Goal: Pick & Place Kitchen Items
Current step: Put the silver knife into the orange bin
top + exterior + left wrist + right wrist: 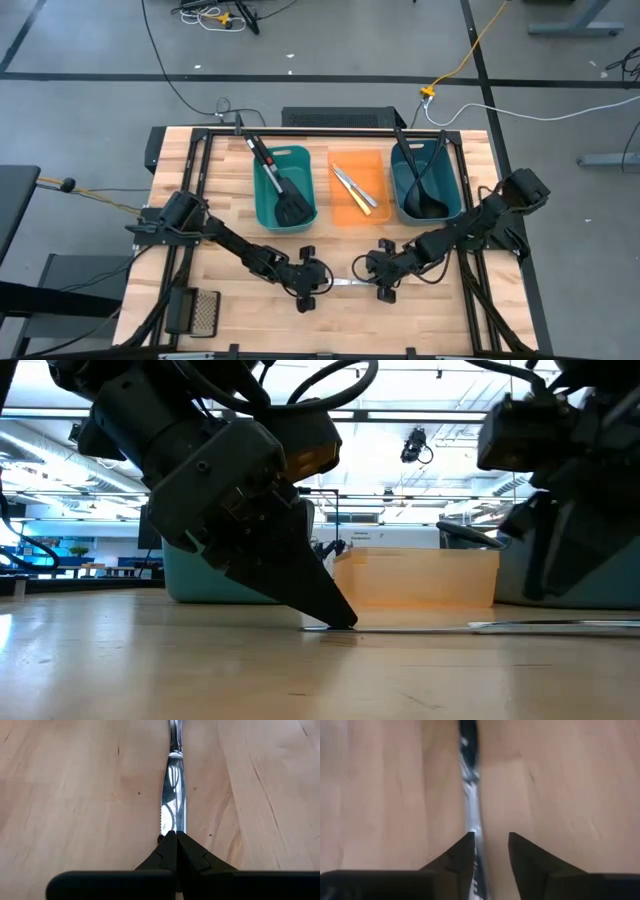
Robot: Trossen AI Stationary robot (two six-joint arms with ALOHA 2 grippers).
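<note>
A silver table knife [345, 283] lies flat on the wooden table between my two grippers, near the front edge. My left gripper [315, 282] is shut and slants down onto the knife's blade end [173, 795]. My right gripper [378, 272] is open over the knife's other end. In the right wrist view its fingers [490, 837] stand on either side of the knife [471, 805]. I cannot tell whether they touch it. In the low view the knife [480, 626] runs flat along the table from my left gripper [342, 622] toward the right. My left gripper presses its shut fingertips [170, 840] down on the blade near its tip [173, 822]. The fingers slant down from the table's left and lie along the knife. The knife lies flat on the table under them.
Three bins stand in a row at the far side: a teal bin [262, 195] with black spatulas, an orange bin [378, 165] with silver knives, and a teal bin [400, 190] with a black ladle. A small mesh grater [200, 310] lies at the front left.
</note>
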